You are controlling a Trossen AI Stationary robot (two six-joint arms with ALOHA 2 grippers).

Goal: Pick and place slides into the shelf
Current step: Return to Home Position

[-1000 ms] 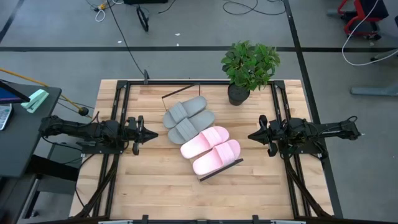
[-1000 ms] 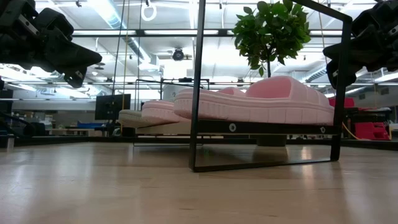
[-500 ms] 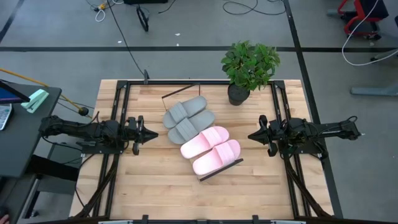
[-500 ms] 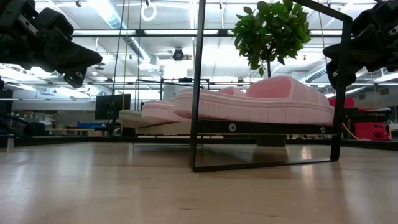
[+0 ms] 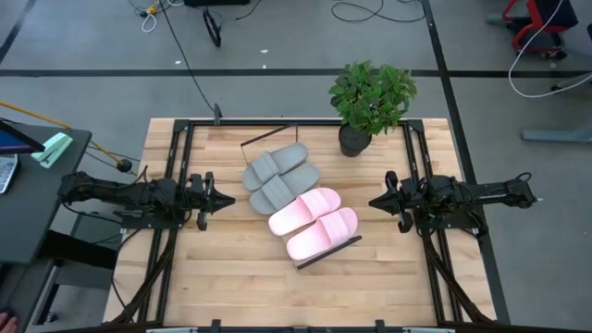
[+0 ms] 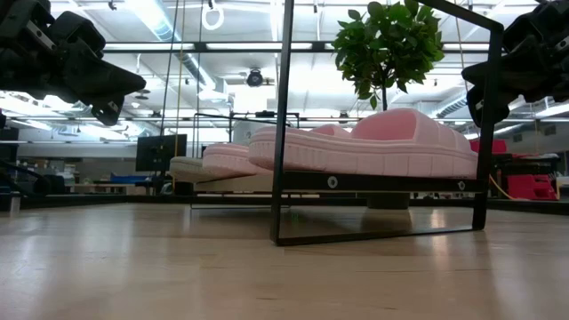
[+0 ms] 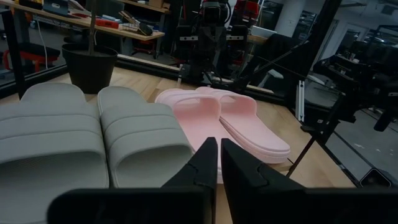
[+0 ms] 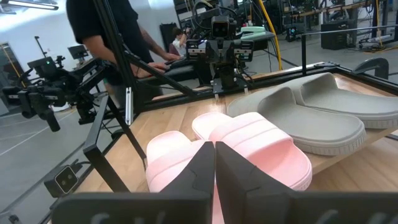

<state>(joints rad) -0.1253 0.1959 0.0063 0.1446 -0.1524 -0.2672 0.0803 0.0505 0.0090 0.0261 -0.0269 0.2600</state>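
Observation:
Two grey slides (image 5: 278, 178) and two pale pink slides (image 5: 314, 222) lie side by side, soles down, on the shelf, a wood board with black metal end frames (image 5: 326, 252) set slantwise at the table's middle. They also show in the left wrist view (image 7: 99, 137) and the right wrist view (image 8: 230, 152). My left gripper (image 5: 229, 201) is shut and empty, held above the table left of the slides. My right gripper (image 5: 373, 201) is shut and empty, held right of them.
A potted plant (image 5: 370, 104) stands at the table's far edge, right of the grey slides. Black rails (image 5: 176, 176) run along the table's left and right sides. A person (image 8: 118, 37) stands beyond the table in the right wrist view.

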